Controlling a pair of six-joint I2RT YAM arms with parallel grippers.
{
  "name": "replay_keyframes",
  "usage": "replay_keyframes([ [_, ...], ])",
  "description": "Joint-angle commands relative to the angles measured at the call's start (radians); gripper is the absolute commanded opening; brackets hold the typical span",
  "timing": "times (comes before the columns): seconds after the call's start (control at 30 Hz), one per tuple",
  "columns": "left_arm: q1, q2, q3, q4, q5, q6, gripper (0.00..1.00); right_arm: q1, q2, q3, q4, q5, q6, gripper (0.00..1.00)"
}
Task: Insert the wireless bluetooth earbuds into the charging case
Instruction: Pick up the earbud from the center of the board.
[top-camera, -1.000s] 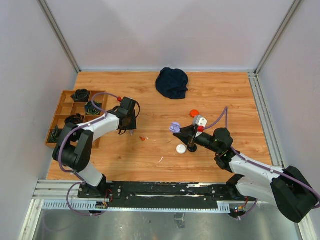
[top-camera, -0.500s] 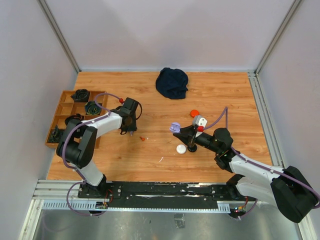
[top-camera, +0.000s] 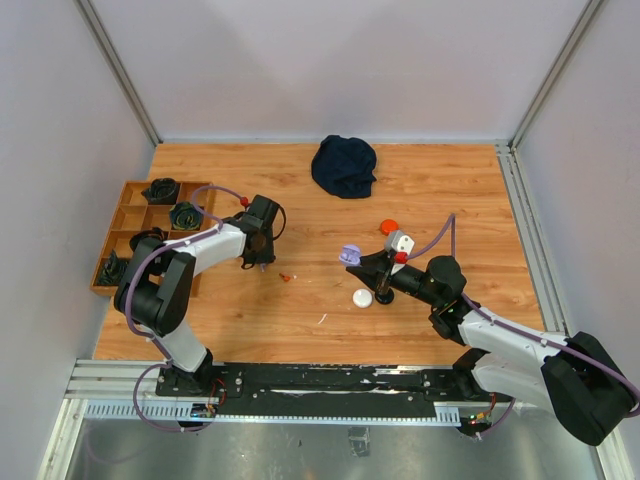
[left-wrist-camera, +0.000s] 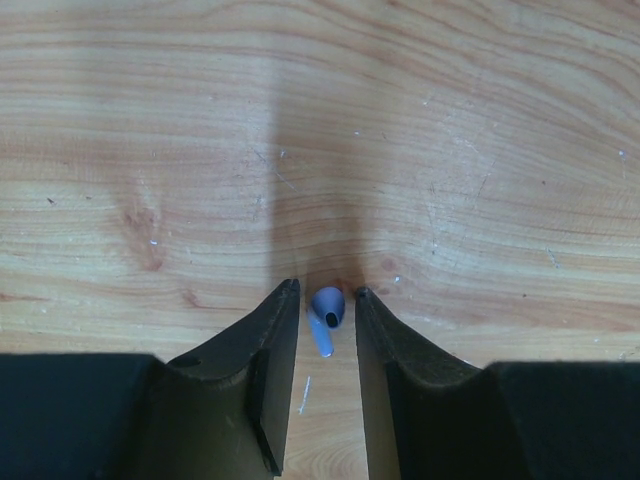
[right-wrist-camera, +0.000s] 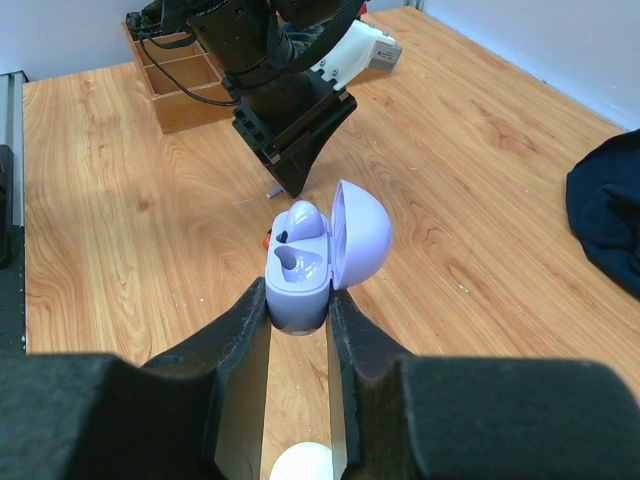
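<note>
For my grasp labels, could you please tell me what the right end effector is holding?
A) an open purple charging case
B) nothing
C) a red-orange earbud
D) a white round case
A: in the right wrist view the right end effector has its jaws closed on the base of the purple charging case, whose lid stands open.

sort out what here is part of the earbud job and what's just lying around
Job: purple earbud, left gripper open around it; open purple charging case, held by right gripper; red-orange earbud.
Lying about for now: white round case; orange round case; dark cloth; wooden tray of cables.
</note>
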Motion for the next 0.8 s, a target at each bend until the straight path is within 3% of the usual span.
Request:
replay_keyframes([
  [0.0, -0.009, 0.013, 0.015, -0.049, -0.004, -0.005, 0.35, 0.013, -0.014, 0.013, 0.010, 0.007, -0.018, 0.06],
  [0.27, -0.009, 0.040, 0.024, -0.048, 0.017, 0.007, 0.33, 0.013, -0.017, 0.011, 0.009, 0.009, -0.018, 0.06],
  [0.53, -0.013, 0.012, 0.009, -0.047, 0.028, 0.009, 0.20, 0.012, -0.026, 0.011, 0.005, 0.008, -0.019, 0.06],
  [0.77, -0.037, -0.050, -0.009, -0.045, 0.019, 0.000, 0.17, 0.013, -0.036, 0.010, 0.001, 0.010, -0.021, 0.06],
])
